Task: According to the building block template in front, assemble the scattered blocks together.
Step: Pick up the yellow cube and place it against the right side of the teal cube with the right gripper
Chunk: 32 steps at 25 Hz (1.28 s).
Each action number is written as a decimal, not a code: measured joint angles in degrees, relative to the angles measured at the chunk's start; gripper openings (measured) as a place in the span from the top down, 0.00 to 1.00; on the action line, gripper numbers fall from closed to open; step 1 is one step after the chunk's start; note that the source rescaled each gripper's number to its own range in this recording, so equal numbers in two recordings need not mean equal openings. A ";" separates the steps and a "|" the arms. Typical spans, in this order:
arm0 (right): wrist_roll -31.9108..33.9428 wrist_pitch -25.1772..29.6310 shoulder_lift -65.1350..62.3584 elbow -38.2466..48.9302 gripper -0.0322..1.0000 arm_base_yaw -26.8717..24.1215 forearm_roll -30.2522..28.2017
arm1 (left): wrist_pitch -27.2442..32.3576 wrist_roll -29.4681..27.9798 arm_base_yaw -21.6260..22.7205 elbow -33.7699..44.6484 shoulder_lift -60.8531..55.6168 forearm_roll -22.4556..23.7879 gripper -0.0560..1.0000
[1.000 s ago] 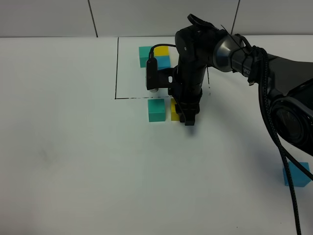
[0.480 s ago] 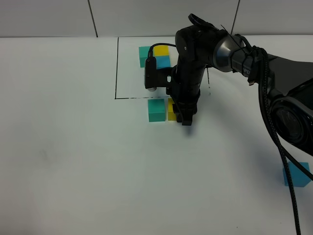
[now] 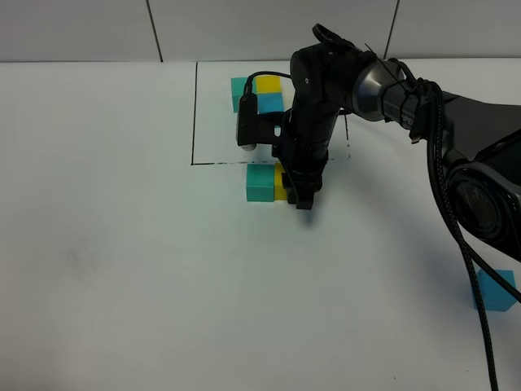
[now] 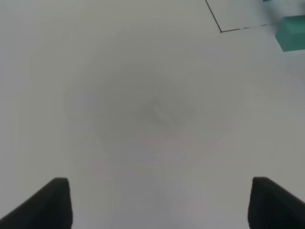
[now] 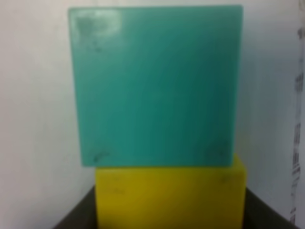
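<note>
The building block template (image 3: 195, 114) is a black-lined rectangle at the back holding joined teal (image 3: 238, 91), yellow (image 3: 267, 84) and blue (image 3: 271, 102) cubes. Just in front of its near line sits a loose teal cube (image 3: 260, 183) with a loose yellow cube (image 3: 279, 181) touching its right side. My right gripper (image 3: 303, 199) points down, shut, pressed against the yellow cube's right side. The right wrist view shows the yellow cube (image 5: 169, 198) flush against the teal cube (image 5: 155, 86). The loose blue cube (image 3: 494, 291) lies far right. My left gripper (image 4: 159, 205) is open over bare table.
The right arm and its cable (image 3: 456, 204) stretch from the right edge across the template's right part. The left wrist view shows the template's corner line (image 4: 238, 28) and the loose teal cube (image 4: 291, 32) far from the left fingertips.
My right gripper slid left, pushing the yellow cube until it met the teal cube. The left gripper has not moved.
</note>
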 joint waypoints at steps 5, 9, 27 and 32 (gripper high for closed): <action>1.09 -0.06 0.05 0.00 0.96 0.00 0.10 | 0.00 0.00 0.00 0.00 0.00 0.00 0.24; 1.16 -0.06 0.05 -0.05 0.96 0.00 0.13 | 0.00 0.00 0.00 0.00 0.00 0.00 0.24; -0.56 0.24 0.05 -0.05 0.96 0.39 -1.13 | 0.00 0.00 0.00 0.00 0.00 0.00 0.23; -0.94 0.29 0.05 -0.05 0.96 0.43 -1.13 | 0.00 0.00 0.00 0.00 0.00 0.00 0.23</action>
